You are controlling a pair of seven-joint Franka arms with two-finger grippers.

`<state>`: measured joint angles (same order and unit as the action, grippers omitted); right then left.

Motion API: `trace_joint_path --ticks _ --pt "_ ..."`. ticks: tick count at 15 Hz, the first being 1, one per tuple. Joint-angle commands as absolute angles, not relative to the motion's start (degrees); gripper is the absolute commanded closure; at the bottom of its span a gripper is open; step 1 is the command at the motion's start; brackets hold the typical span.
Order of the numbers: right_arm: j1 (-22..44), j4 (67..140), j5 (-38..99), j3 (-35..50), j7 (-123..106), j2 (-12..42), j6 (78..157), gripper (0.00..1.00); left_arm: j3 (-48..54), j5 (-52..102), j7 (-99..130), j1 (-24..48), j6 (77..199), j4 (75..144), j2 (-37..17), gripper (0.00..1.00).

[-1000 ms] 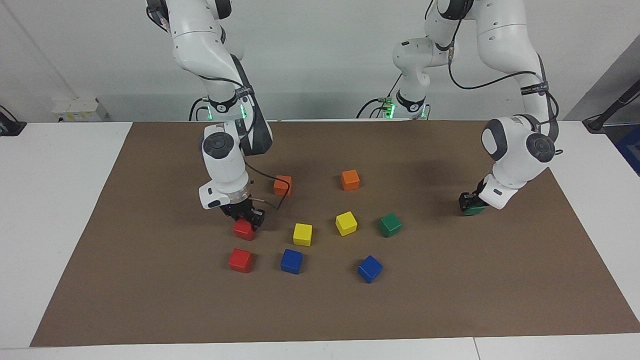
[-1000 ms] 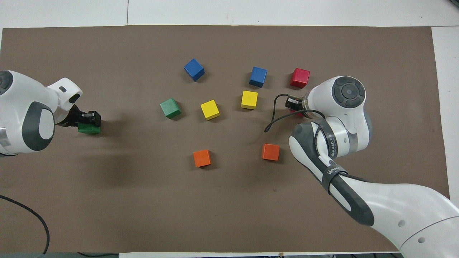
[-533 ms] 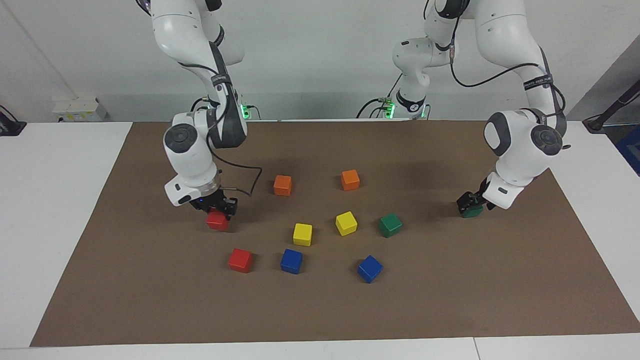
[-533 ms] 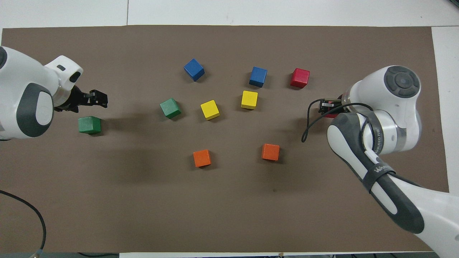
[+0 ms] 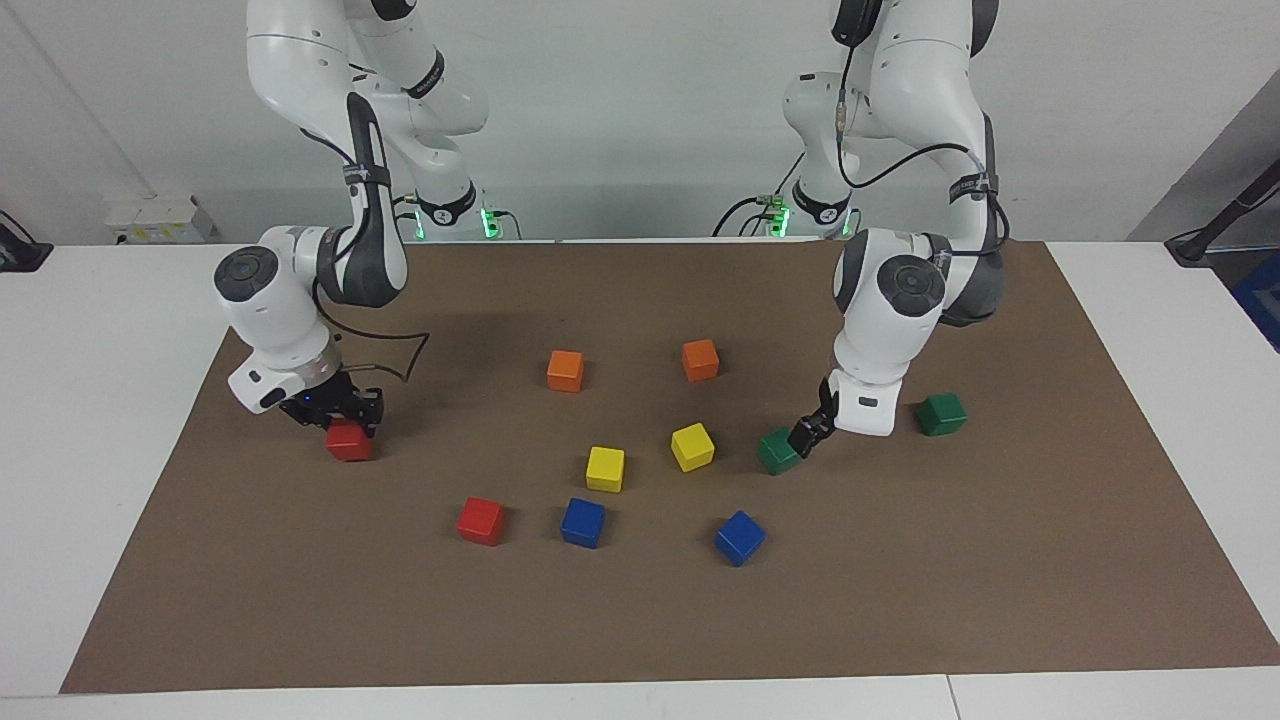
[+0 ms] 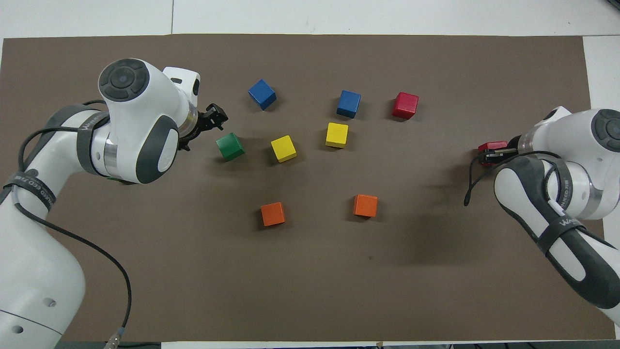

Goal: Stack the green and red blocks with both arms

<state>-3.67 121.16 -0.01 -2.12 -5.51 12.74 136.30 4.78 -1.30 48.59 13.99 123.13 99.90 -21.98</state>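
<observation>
Take the brown mat (image 6: 310, 291) on the table (image 6: 387, 14) as a clock dial, with the robots standing at six.

The right tool (image 5: 340, 418) is out at about three o'clock, low over the mat near its edge. It is clenched on the held red cube (image 5: 349, 441), which pokes out below the fingers. From where I stand I cannot tell whether that cube's base touches the mat. From overhead the same cube (image 6: 491, 146) shows just past the arm's wrist.

The left tool (image 5: 806, 434) has its fingers spread, grasping nothing. It hangs over the nine o'clock edge of the central green cube (image 5: 778, 451), which sits on the mat at roughly ten o'clock (image 6: 229, 146). Whether a fingertip touches the cube, I cannot tell.

The outer green cube (image 5: 941, 414) rests alone at about nine o'clock, well apart from the central one and nearer the left arm's end of the table. From above, the left arm covers nearly all of it.

The loose red cube (image 5: 481, 521) lies at about two o'clock (image 6: 405, 105), flat on the mat, with a blue cube (image 6: 348, 103) just beside it at its nine o'clock.
</observation>
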Motion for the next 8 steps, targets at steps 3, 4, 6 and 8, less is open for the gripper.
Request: trace_joint_path --ticks 3,4,6,8 --pt "-5.0 121.8 1.0 -1.4 -6.9 14.0 140.0 1.0 4.0 -2.4 54.0 17.1 129.1 101.7 -23.3 0.0" --pt "-4.9 121.8 1.1 -1.4 -6.9 14.1 140.0 1.0 4.0 -2.4 54.8 17.6 130.0 101.7 -23.5 0.0" --pt "-4.9 121.9 1.1 -1.4 -6.7 14.1 140.0 0.01 4.0 -3.0 54.8 17.8 131.0 102.6 -24.0 0.0" --pt "-4.8 121.6 1.1 -1.4 -6.7 14.1 139.7 0.0 4.0 -7.7 54.8 19.6 133.3 105.8 -24.1 0.0"
